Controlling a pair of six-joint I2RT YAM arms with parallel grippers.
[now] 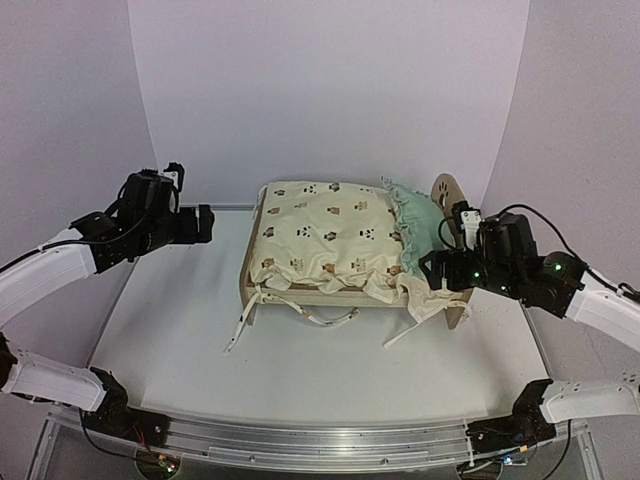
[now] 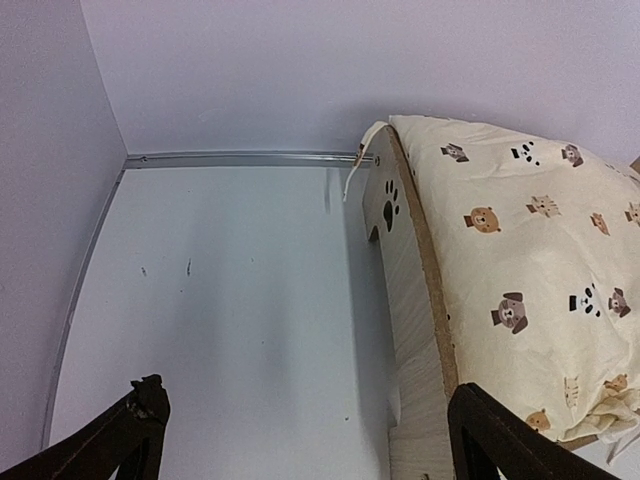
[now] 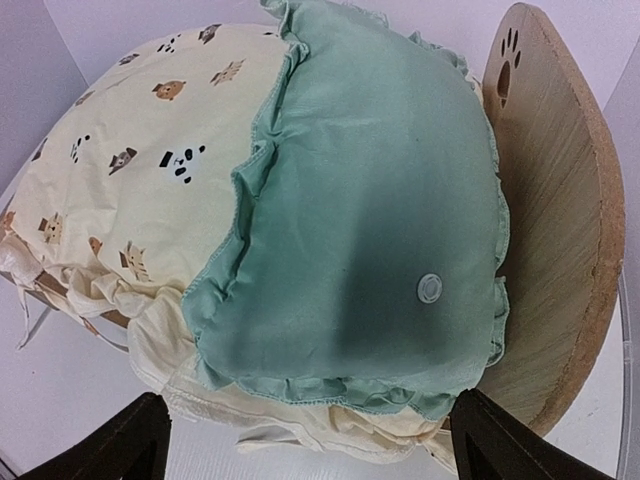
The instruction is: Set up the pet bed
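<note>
Left arm: the left gripper (image 1: 197, 224) hangs over the table (image 1: 300, 375) toward its left edge, aimed at the low end of the pet bed and apart from it; in the left wrist view its two dark fingers (image 2: 140, 425) stand spread wide with only bare table surface and the edge of the footboard (image 2: 400, 270) between them, so it grips nothing. Centre: the light-wood bed frame (image 1: 305, 297) stands on the far half of the table, somewhat right of the middle, its long side running left to right. The footboard, pierced by a paw-print cut-out (image 2: 390, 199), closes the left end. A cream cushion (image 1: 325, 235) printed with small animal faces fills the frame and bulges over the near rail; its tie strings (image 1: 241, 322) trail loose from the near side onto the table. Right end: a mint green ruffled pillow (image 1: 420, 225) lies on the cushion and leans against the rounded headboard (image 1: 447, 190), which also carries a paw-print cut-out and stands close to the table's right edge. A small round button (image 3: 428, 288) shows on the pillow's face. Right arm: the right gripper (image 1: 440, 270) sits just beside the near right corner of the bed, facing the pillow; its fingers (image 3: 140, 440) are parted wide in the right wrist view, the pillow's lower ruffle between them, and whether they touch the fabric cannot be told.
</note>
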